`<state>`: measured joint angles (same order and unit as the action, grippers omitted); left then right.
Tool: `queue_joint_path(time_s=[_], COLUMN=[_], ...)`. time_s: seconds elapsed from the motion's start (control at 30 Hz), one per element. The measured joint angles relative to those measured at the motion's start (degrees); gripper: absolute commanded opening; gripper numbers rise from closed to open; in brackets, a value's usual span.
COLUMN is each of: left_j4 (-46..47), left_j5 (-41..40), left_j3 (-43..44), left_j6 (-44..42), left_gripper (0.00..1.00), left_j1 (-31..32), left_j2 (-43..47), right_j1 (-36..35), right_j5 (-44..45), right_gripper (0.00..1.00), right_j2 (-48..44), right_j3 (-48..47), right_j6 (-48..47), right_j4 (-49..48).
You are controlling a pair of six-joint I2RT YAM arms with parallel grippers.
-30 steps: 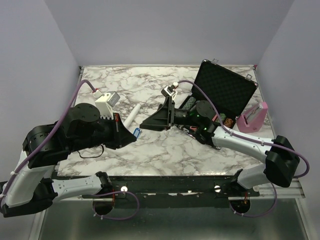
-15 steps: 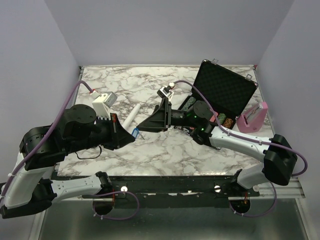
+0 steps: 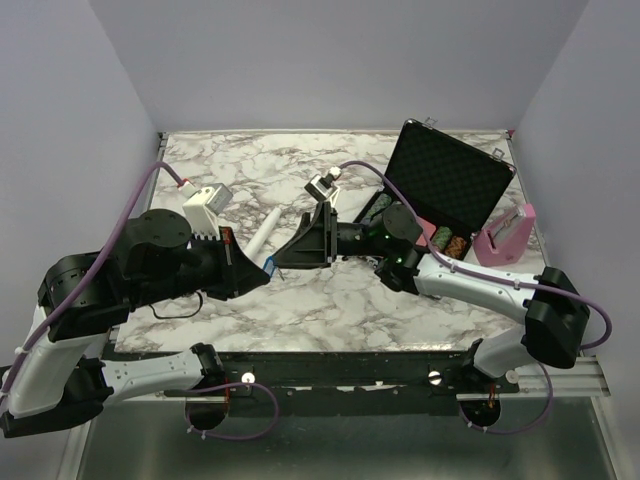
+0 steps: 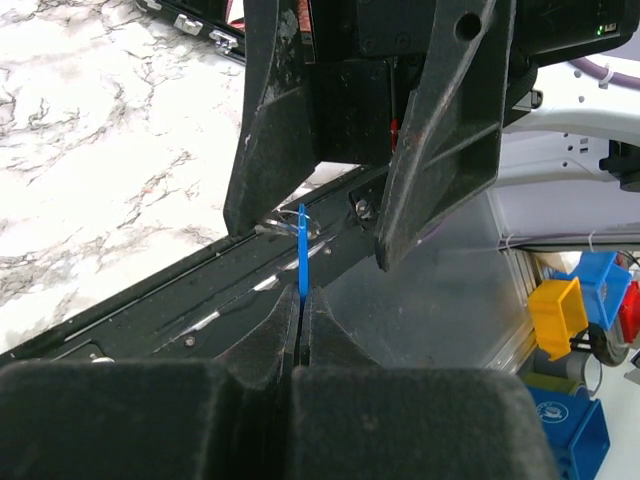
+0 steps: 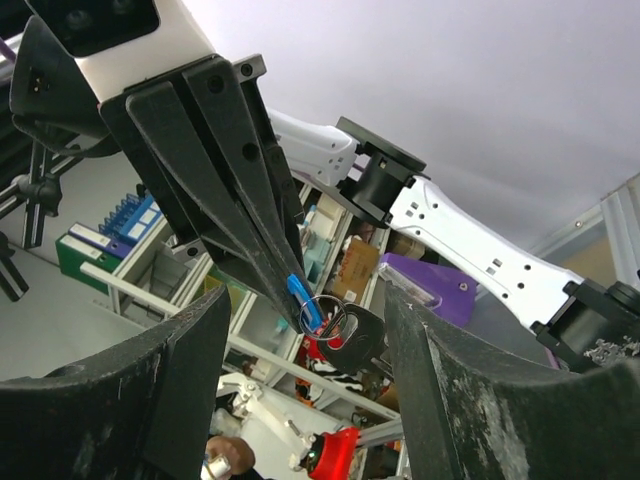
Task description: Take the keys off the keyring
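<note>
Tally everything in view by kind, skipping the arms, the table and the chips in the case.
blue key: 1
black-headed key: 1
keyring: 1
white stick-like tool: 1
white boxy device: 1
open black case: 1
pink object: 1
Total: 7

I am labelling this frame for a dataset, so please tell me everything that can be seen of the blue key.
The blue key is tiny, with a bright blue head that looks like plastic; its blade is hidden. The left claw is shut on it and holds it in the air. A thin silvery keyring hangs at its free end, with a dark rounded piece on the same ring. The right claw is open, one finger on each side of it.
</note>
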<state>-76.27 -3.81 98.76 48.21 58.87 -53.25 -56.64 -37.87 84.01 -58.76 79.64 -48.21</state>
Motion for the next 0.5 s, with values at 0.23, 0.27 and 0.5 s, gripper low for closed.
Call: queue_joint_path(time_s=[0.23, 0.27, 0.5], left_j4=[0.0, 0.0, -0.2], left_j5=[-0.5, -0.7, -1.9], left_j3=[0.0, 0.1, 1.1], left_j6=[0.7, 0.8, 1.6], left_gripper=[0.0, 0.0, 0.0], left_j1=[0.0, -0.1, -0.9], left_j2=[0.0, 0.0, 0.0], right_j1=[-1.1, -1.2, -2.1], right_j5=[-0.9, -1.1, -2.1], right_gripper=[0.68, 0.68, 0.68], right_j2=[0.1, 0.1, 0.1], right_j3=[-0.2, -0.2, -0.2], right_j6=[-0.5, -0.6, -1.2], right_j4=[-0.3, -0.4, -1.7])
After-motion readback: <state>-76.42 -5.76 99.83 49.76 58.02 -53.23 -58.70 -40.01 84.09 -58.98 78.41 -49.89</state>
